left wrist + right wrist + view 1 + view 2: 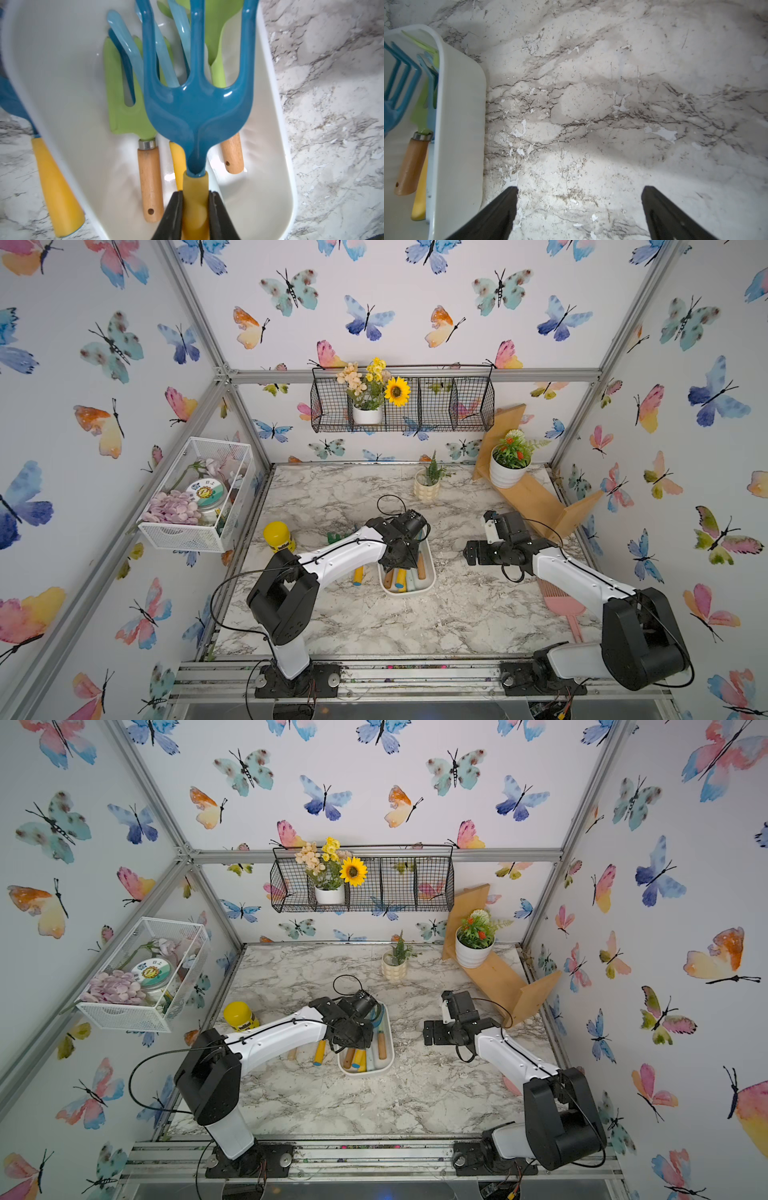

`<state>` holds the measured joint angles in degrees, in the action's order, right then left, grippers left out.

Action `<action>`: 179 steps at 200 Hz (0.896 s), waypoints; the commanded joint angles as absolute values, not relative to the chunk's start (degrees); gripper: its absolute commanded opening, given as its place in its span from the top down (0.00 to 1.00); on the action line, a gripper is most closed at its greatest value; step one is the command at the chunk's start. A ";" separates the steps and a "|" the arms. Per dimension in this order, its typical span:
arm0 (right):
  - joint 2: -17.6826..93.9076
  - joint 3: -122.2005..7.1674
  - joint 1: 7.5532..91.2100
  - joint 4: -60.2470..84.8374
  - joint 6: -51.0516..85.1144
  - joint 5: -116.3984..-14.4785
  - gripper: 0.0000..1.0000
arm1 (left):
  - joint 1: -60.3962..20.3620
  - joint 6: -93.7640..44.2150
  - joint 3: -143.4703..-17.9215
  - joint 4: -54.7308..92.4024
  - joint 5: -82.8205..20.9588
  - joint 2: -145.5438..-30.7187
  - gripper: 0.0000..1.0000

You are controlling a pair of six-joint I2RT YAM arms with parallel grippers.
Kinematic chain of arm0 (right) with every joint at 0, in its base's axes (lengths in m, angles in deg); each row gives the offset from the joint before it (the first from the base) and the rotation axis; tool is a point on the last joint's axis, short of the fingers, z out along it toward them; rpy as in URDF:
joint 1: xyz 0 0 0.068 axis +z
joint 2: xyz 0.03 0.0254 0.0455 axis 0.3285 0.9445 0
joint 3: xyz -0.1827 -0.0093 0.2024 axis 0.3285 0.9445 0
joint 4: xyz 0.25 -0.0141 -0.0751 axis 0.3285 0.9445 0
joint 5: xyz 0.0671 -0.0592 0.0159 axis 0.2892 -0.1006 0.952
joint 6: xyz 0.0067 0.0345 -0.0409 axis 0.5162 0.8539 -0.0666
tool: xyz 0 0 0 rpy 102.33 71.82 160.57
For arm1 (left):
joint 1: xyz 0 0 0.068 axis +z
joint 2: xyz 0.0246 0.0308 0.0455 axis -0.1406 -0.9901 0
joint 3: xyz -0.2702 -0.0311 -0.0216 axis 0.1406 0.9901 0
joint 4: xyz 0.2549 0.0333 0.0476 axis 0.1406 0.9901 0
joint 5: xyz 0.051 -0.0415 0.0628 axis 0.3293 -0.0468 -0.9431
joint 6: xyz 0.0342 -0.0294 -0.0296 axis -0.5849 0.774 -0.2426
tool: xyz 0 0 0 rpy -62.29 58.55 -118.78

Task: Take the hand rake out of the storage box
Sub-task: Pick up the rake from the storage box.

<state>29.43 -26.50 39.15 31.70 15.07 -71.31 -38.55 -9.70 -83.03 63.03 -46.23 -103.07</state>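
The hand rake (197, 108) has a dark blue pronged head and a yellow handle. My left gripper (195, 199) is shut on that handle just behind the head. The rake's head sits above the other tools, inside the outline of the white storage box (270, 166). In both top views the left wrist covers the far half of the box (409, 593) (365, 1073). My right gripper (579, 188) stands open over bare marble, with the box's wall (460, 124) beside it. In a top view it (471, 551) hovers to the right of the box.
In the box lie a light blue pronged tool (133, 47), two green tools with wooden handles (124, 116) and another yellow handle (177, 164). A yellow-handled blue tool (358, 576) lies left of the box. A yellow jar (279, 536), a pink comb-like tool (561, 601), a plant pot (427, 485) and a wooden shelf (536, 497) stand around.
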 commanded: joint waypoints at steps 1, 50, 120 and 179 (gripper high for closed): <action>28.54 -25.84 39.48 32.49 15.27 -72.33 0.02 | -38.25 -9.91 -84.48 65.84 -49.68 -99.26 0.92; 28.92 -26.20 39.48 32.85 14.32 -72.52 0.02 | -30.54 -16.37 -80.64 65.55 -51.34 -92.72 0.93; 31.03 -26.86 39.57 31.45 13.73 -70.23 0.02 | -10.29 -28.34 -70.03 61.85 -51.62 -82.65 0.93; 33.87 -31.50 40.19 33.74 11.63 -69.14 0.03 | -0.98 -35.49 -66.99 58.05 -53.63 -84.66 0.94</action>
